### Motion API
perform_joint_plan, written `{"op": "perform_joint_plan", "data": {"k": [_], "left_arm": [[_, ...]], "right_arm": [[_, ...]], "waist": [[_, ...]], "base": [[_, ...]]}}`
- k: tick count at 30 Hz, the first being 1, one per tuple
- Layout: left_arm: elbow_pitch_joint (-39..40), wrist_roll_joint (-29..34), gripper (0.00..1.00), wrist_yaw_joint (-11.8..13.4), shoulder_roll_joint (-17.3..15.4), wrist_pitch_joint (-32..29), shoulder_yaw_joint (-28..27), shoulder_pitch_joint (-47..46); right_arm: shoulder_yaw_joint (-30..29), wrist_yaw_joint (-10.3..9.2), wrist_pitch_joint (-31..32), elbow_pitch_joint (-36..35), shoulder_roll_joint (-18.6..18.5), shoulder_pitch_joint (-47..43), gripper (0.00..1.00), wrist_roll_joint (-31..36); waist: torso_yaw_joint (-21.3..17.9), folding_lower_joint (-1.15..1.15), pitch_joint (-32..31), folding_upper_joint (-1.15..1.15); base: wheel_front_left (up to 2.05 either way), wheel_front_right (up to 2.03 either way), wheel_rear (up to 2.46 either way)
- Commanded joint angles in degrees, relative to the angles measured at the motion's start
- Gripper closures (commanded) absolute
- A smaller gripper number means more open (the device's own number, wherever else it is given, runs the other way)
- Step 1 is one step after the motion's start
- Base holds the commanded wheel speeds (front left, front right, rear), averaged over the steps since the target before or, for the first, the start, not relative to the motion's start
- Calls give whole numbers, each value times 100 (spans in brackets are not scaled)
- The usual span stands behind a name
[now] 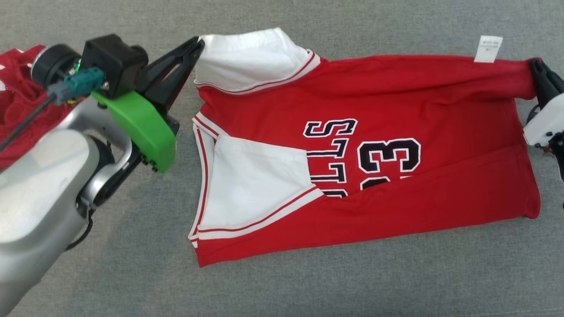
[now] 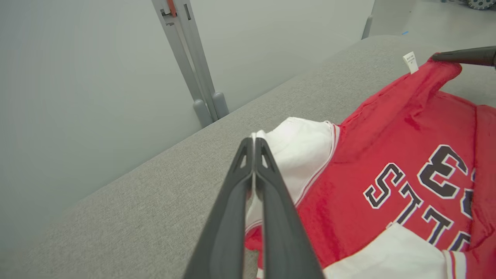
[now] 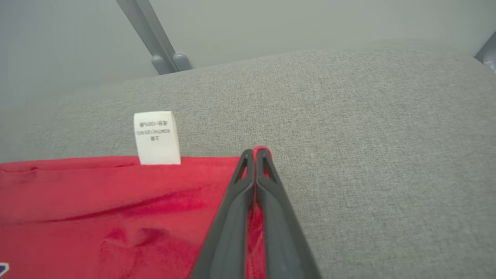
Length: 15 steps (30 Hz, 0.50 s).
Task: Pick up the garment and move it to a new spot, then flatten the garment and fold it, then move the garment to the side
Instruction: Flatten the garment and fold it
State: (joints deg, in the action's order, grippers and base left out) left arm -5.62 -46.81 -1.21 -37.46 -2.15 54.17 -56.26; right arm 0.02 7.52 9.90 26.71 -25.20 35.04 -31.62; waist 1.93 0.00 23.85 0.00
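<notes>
Pinching jersey point(image 1: 462, 145) w/ L gripper point(image 1: 199, 44), R gripper point(image 1: 536, 67).

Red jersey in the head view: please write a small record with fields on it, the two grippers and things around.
garment: red fabric jersey with white sleeves and black lettering, spread out, sleeves toward robot's left
surface: grey woven fabric surface
left gripper: shut on far white sleeve's edge
right gripper: shut on far red hem corner
label: white rectangular tag at far edge, near right gripper
other: crumpled red cloth at left edge
</notes>
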Motion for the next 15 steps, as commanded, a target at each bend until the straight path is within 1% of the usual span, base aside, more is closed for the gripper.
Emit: {"op": "perform_joint_plan", "data": {"k": [1,6,12,15], "left_arm": [[184,-76,100,116,-137,32,-6,239],[969,-260,100,496,-529,-34,-1,877],[1702,-413,100,891,-766,100,39,1538],[1936,-484,100,999,-854,158,86,1821]], "right_arm": [[-35,-5,-15,-96,-77,-174,100,-61],[-92,-5,-69,-443,-201,-674,100,-187],[-167,-5,-101,-826,-240,-1205,100,-251],[-264,-5,-84,-1013,-257,-1474,100,-256]], "waist": [[95,0,-115,0],[154,0,-212,0],[192,0,-223,0],[220,0,-232,0]], "base": [[0,0,0],[0,0,0],[0,0,0],[0,0,0]]}}
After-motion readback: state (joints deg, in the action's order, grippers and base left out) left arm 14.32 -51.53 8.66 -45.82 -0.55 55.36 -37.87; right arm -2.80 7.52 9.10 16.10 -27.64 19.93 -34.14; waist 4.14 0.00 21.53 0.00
